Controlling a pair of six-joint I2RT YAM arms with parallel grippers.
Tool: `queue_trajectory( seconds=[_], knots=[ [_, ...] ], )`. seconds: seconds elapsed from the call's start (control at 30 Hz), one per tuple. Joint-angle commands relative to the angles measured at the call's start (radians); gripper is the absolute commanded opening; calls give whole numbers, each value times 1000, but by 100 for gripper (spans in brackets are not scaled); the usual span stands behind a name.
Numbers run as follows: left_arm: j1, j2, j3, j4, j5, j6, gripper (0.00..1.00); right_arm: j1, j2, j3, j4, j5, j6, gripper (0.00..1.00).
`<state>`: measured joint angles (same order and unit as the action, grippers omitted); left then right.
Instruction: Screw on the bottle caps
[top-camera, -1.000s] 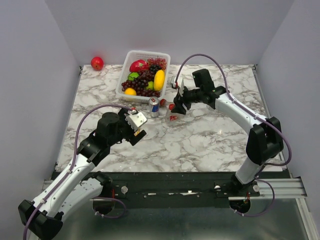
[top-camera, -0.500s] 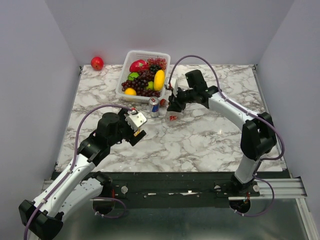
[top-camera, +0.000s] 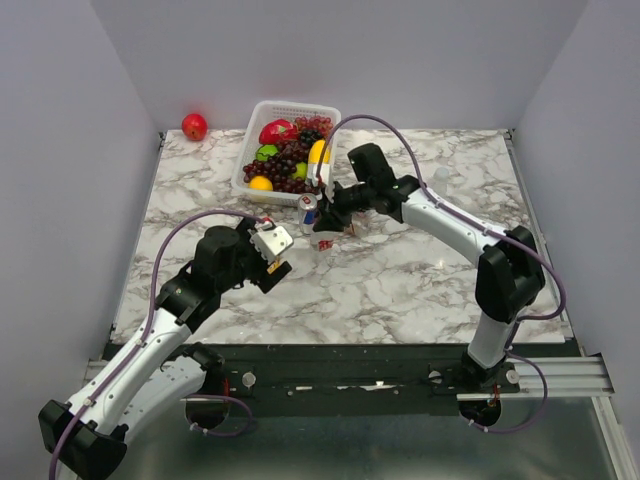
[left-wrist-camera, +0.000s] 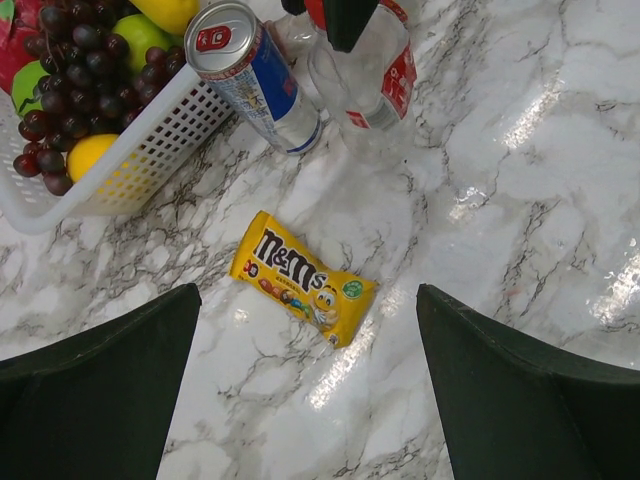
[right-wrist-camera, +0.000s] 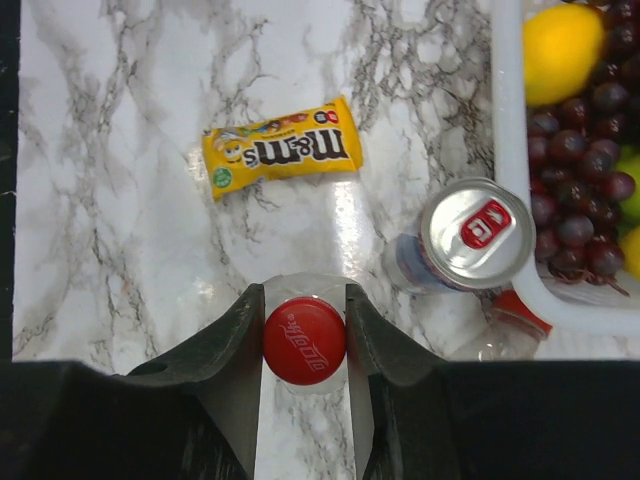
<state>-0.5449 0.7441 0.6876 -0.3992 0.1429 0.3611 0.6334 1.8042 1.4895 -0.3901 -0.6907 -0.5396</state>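
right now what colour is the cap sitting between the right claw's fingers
Red cap, with faint script across its top. It shows best in the right wrist view.

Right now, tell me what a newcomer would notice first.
The right gripper pinches a red cap atop a bottle, beside the can. A yellow candy packet lies nearby on the table, and a fruit basket stands behind.
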Motion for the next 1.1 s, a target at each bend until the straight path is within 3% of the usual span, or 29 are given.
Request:
queue_trajectory(
  seconds=[0.0,0.37,0.8,1.07],
  knots=[
    [5,-12,-11,2,15,-5,98,46,18,28,5,-18,6,29],
    [5,-32,-20,-15,1,1,98,74,49,25,5,22,-5,36],
    [10,-31,-25,-4,6,6,98,83,40,21,5,20,10,59],
    [11,-32,-30,-7,9,4,99,88,6,40,5,17,49,65]
  ],
)
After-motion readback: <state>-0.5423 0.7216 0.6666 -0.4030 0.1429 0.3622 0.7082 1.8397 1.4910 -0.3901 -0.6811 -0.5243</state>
